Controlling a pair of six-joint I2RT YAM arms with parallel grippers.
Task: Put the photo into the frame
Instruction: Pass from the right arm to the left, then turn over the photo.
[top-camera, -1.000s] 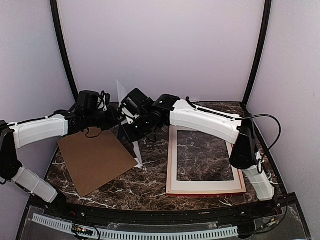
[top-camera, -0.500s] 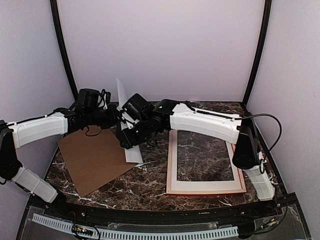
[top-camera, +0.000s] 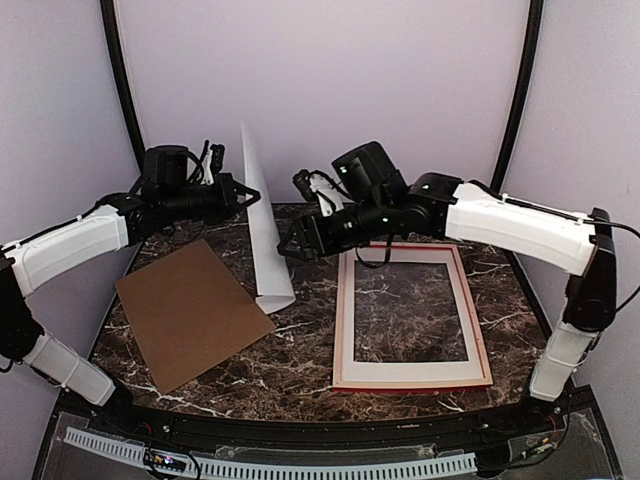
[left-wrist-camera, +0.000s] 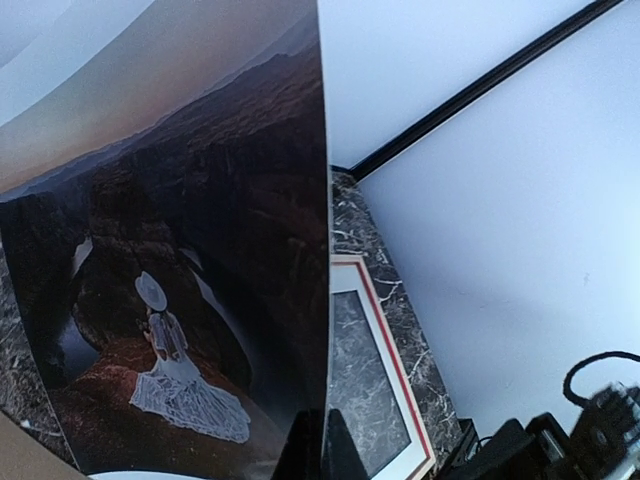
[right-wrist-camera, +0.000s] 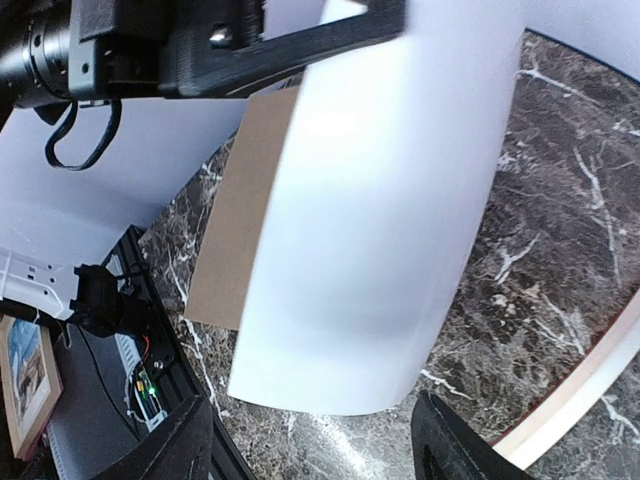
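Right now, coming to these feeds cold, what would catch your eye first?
The photo stands nearly upright left of centre, curled, pinched by the left gripper. The right gripper hangs open just beside it, and the frame lies flat on the right, empty, marble showing through.

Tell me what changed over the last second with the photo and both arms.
The right gripper opened its fingers, let go of the photo and pulled back to the right. The left gripper, shut on the photo's side edge, lifted it higher; it now hangs upright and curled. The frame and brown backing board stayed put.
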